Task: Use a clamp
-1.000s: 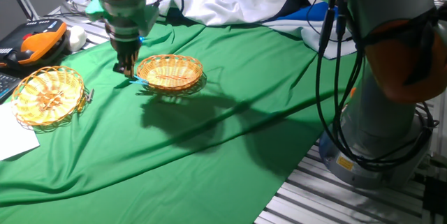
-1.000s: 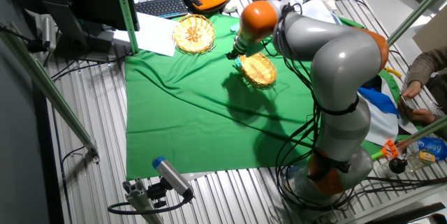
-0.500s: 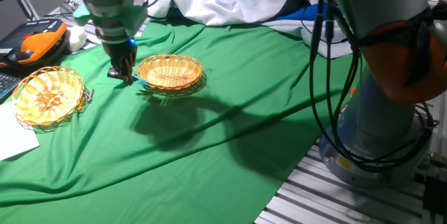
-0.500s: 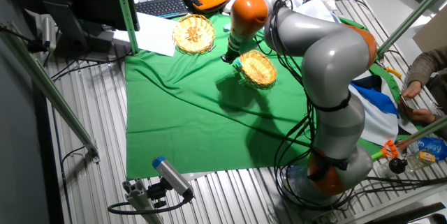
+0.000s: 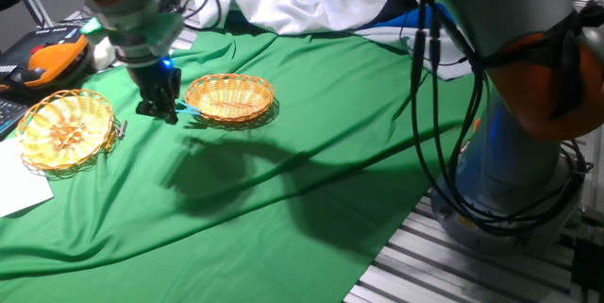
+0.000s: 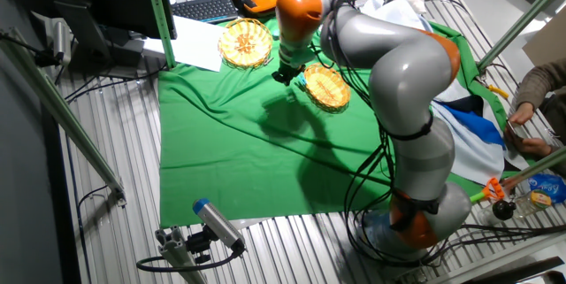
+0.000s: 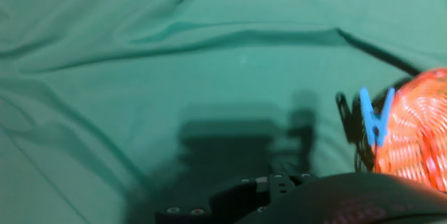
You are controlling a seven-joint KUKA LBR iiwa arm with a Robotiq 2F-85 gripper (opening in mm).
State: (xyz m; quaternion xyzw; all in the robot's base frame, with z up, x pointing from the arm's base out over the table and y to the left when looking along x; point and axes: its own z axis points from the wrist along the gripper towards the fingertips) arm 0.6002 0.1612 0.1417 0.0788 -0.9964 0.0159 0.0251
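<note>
Cloth (image 5: 311, 143): matt green fabric, softly creased.
Baskets (image 5: 229, 97): rough woven wicker.
Clamp (image 7: 375, 119): smooth teal plastic.
Arm (image 6: 398, 63): glossy grey and orange shell.
Paper (image 5: 19, 190): flat white sheet.

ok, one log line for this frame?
gripper: beside basket, jaw state unclear, empty | clamp: clipped on basket rim, not held | cloth: spread on table

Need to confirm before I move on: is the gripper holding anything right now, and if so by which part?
Nothing is held. The clamp sits clipped on the rim of the basket, apart from the gripper, which hangs beside that basket over the green cloth.
</note>
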